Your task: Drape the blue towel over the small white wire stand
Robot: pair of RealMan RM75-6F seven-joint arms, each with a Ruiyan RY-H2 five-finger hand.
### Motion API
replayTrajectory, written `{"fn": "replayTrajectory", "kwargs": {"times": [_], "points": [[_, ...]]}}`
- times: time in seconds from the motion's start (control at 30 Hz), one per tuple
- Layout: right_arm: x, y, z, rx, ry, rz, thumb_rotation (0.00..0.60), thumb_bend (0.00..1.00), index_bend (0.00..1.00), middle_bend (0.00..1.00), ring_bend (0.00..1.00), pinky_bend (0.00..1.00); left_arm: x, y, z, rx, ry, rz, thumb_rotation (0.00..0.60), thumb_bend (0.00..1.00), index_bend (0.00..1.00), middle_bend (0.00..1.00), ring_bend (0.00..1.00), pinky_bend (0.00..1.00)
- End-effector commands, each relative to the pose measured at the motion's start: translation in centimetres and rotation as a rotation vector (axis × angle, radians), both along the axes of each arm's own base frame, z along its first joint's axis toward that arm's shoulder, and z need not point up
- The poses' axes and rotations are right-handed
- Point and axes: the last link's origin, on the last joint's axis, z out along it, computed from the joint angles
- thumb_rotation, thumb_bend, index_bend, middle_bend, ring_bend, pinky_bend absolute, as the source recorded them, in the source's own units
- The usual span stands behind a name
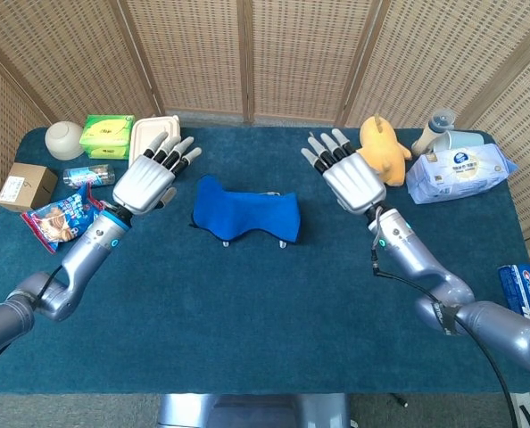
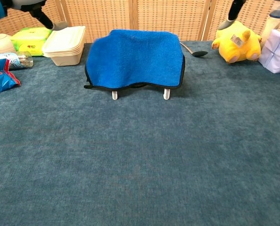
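The blue towel (image 1: 245, 214) (image 2: 135, 59) hangs over the small white wire stand, covering its top and sides. Only the stand's two white feet (image 2: 166, 94) (image 1: 283, 242) show below the towel's hem. My left hand (image 1: 149, 181) hovers left of the towel with fingers spread and nothing in it. My right hand (image 1: 350, 176) hovers right of the towel, also spread and holding nothing. Both hands are apart from the towel. In the chest view only part of my left hand and wrist and a finger of my right hand show at the top.
A cream lidded container (image 1: 149, 143), green packet (image 1: 107, 135), white bowl (image 1: 65, 138), cardboard box (image 1: 26, 185) and snack bag (image 1: 64, 218) sit at the left. A yellow plush toy (image 1: 383, 152), wipes pack (image 1: 457, 171) and spoon (image 2: 193, 51) lie at the right.
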Motion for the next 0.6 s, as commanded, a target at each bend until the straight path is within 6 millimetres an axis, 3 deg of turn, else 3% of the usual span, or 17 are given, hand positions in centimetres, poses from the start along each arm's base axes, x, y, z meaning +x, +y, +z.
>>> {"fn": "replayTrajectory", "kwargs": {"times": [0.03,0.4,0.6], "points": [[-0.5,0.4,0.3,-0.002,0.010,-0.002,0.600,0.09,0.00,0.03,0.00,0.00,-0.3,-0.6,0.8,0.012,0.019,0.011,0.600,0.48,0.00,0.00,0.00,0.00],[-2.0,1.8,2.2,-0.025,-0.047,-0.031,0.600,0.06,0.01,0.03,0.00,0.00,-1.7,-3.3,3.7,0.037,-0.100,0.079,0.600,0.42,0.00,0.00,0.00,0.00],[-3.2,3.1,3.6,-0.047,-0.140,-0.057,0.600,0.05,0.03,0.04,0.00,0.00,-3.5,-6.2,5.7,0.048,-0.168,0.148,0.600,0.41,0.00,0.00,0.00,0.00]]}}
